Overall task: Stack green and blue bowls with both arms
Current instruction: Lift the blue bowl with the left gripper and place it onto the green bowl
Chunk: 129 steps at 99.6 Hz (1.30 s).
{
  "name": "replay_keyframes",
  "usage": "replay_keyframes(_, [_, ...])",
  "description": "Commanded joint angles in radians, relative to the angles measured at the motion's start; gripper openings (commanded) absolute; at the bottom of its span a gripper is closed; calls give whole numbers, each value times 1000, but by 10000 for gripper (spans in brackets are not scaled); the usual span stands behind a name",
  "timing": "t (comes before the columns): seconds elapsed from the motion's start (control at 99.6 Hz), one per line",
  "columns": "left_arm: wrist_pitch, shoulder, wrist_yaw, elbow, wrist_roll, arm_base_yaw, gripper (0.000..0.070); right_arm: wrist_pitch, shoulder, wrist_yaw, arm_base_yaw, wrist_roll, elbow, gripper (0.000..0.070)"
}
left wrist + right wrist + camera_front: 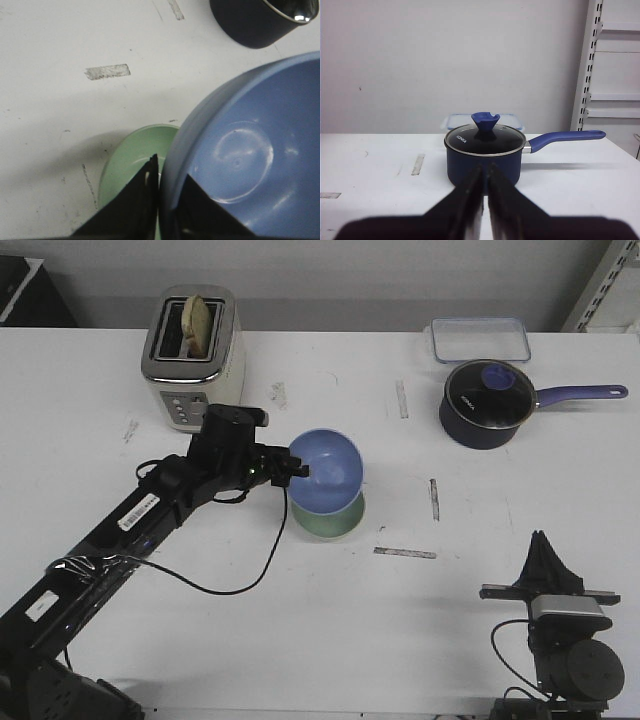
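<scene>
The blue bowl (330, 469) is held tilted just above the green bowl (326, 521), which sits on the table near the middle. My left gripper (298, 470) is shut on the blue bowl's near-left rim. In the left wrist view the two fingers pinch the blue bowl's (250, 155) rim, with the green bowl (131, 165) below and beside it. My right gripper (545, 545) rests at the front right, far from both bowls, its fingers nearly together and empty; in the right wrist view my right gripper (485, 172) points at the saucepan.
A toaster (192, 356) with bread stands at the back left. A navy saucepan (487, 403) with glass lid and long handle sits at the back right, also in the right wrist view (485, 155). A clear lidded box (480, 338) lies behind it. Tape marks dot the table.
</scene>
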Motion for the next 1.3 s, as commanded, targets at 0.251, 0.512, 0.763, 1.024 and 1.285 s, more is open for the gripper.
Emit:
replay_keyframes(0.251, [-5,122,5,21,-35,-40,2,10,-1,0,2,10,-3,10])
replay_keyframes(0.512, [-59,185,3,21,-113,-38,3,10,-1,0,2,10,-3,10])
replay_keyframes(0.763, [-60,198,3,21,-110,-38,131,10,-1,0,2,10,-3,10])
replay_keyframes(1.024, [-63,190,3,21,-110,-38,177,10,-1,0,2,10,-3,10])
replay_keyframes(1.285, [-76,130,3,21,-102,-38,305,10,-1,0,2,10,-3,10])
